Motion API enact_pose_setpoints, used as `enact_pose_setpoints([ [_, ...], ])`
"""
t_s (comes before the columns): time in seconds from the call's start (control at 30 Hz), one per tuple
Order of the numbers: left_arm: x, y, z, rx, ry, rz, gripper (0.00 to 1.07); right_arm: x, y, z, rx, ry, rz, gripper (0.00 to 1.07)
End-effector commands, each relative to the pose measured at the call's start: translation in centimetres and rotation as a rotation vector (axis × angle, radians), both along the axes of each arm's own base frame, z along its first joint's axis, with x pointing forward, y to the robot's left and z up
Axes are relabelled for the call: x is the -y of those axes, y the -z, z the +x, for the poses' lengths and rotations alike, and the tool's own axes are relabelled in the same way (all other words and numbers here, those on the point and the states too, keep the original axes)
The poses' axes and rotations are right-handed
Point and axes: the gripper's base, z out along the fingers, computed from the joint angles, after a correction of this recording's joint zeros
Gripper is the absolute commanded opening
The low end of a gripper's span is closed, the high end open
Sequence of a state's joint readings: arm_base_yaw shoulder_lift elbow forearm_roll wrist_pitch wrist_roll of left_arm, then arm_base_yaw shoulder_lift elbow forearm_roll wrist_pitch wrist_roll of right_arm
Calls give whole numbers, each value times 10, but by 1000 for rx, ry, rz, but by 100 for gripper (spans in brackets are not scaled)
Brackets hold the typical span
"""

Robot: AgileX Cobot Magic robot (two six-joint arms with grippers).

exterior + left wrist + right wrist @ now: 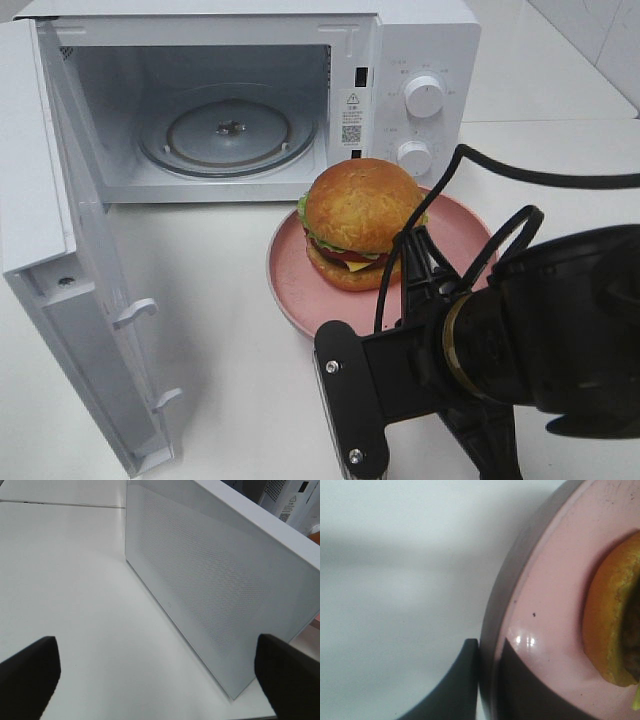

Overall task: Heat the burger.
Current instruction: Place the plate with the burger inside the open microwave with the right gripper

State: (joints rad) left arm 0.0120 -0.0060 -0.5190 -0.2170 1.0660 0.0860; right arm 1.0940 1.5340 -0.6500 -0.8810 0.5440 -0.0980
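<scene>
The burger (355, 225), with a golden domed bun, lettuce and dark filling, sits on a round pink plate (288, 272) just in front of the open microwave (420, 40). My right gripper (412, 262) reaches in from the lower right and is shut on the plate's near rim. In the right wrist view its fingers (490, 650) pinch the plate's rim (545, 580), one inside and one outside, with the burger (607, 625) close by. My left gripper (155, 652) is open and holds nothing. It faces the outer side of the microwave door (210, 580).
The microwave door (60, 250) swings wide open to the left. A glass turntable (228, 135) lies inside the bare cavity. Two white knobs (423, 97) sit on the control panel. White tabletop (220, 330) surrounds the plate.
</scene>
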Motion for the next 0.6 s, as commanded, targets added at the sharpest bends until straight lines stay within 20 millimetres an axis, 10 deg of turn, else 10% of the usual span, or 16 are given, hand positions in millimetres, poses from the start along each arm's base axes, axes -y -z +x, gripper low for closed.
enact_pose_setpoints([
  [0.03, 0, 1, -3, 13, -1, -1, 98, 1, -5, 9, 36, -69, -7, 0],
  [0.6, 0, 1, -3, 13, -1, -1, 98, 10, -22, 55, 21, -224, 14, 0],
])
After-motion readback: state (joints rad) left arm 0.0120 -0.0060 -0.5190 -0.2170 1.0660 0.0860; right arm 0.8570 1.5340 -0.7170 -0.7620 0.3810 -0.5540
